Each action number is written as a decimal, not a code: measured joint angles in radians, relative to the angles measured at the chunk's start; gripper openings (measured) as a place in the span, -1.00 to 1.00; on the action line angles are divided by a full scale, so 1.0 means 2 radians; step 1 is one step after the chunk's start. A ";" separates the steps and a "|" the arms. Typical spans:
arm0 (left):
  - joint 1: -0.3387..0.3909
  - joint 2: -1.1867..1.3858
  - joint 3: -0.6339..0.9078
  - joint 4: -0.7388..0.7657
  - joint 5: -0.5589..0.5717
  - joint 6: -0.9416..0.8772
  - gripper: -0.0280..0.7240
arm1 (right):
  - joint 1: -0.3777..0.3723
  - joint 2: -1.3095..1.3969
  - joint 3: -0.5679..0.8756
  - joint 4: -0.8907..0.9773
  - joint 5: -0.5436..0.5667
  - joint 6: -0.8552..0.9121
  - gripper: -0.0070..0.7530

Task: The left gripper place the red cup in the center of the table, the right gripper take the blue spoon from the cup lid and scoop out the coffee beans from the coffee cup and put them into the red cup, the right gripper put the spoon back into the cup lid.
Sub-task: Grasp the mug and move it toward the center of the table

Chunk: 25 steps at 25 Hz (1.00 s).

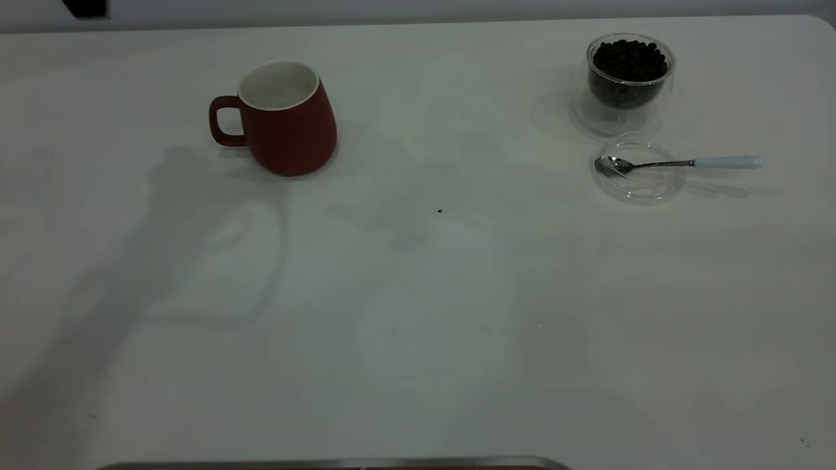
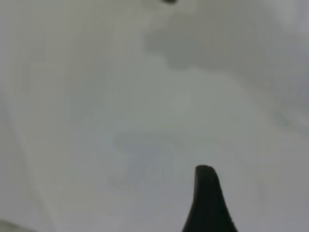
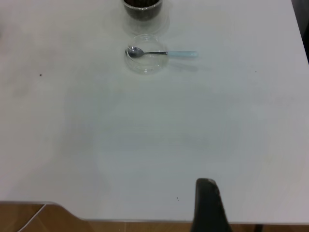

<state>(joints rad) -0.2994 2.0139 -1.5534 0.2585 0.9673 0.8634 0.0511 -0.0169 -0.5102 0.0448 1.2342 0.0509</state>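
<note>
1. The table (image 1: pixel 418 294) is a wide white top with a rounded corner at the far right of the exterior view. It carries everything else, and a soft grey shadow lies across its left half.
2. The red cup (image 1: pixel 287 121) stands upright on the table's left side, toward the far edge and well away from the middle. Its white inside shows, and its loop handle points to the exterior view's left.
3. The coffee cup (image 1: pixel 628 78) is a clear double-walled glass standing upright at the far right of the table, well apart from the red cup. It is filled nearly to the rim with coffee beans (image 1: pixel 628 60), dark and heaped.
4. The cup lid (image 1: pixel 639 171) lies flat just in front of the coffee cup, a shallow clear disc, close to the cup; whether the two touch cannot be told.
5. The blue spoon (image 1: pixel 682 162) lies across the lid, its metal bowl resting inside the disc and its pale blue handle reaching out past the lid's rim to the exterior view's right.
6. The left pincer (image 2: pixel 208 203) shows only as one dark finger tip over bare table in its wrist view; whether it is spread or pressed together cannot be told.
7. The right pincer (image 3: pixel 208 205) likewise shows one dark finger, near the table's edge and well apart from the lid and spoon; its state cannot be told either.
</note>
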 joint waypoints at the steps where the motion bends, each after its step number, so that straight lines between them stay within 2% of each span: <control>1: -0.001 0.008 0.000 0.002 -0.008 0.002 0.64 | 0.000 0.000 0.000 0.000 0.000 0.000 0.46; 10: -0.002 0.073 0.000 0.037 -0.089 0.022 0.64 | 0.000 0.000 0.000 0.000 0.000 0.000 0.46; 20: -0.004 0.127 0.000 0.043 -0.189 0.031 0.64 | 0.000 0.000 0.000 0.000 0.000 0.000 0.46; 25: -0.005 0.149 -0.001 0.044 -0.220 0.038 0.64 | 0.000 0.000 0.000 0.000 0.000 0.000 0.46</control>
<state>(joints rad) -0.3097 2.3114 -1.5546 0.3461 0.5278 0.9403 0.0511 -0.0169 -0.5102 0.0448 1.2342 0.0509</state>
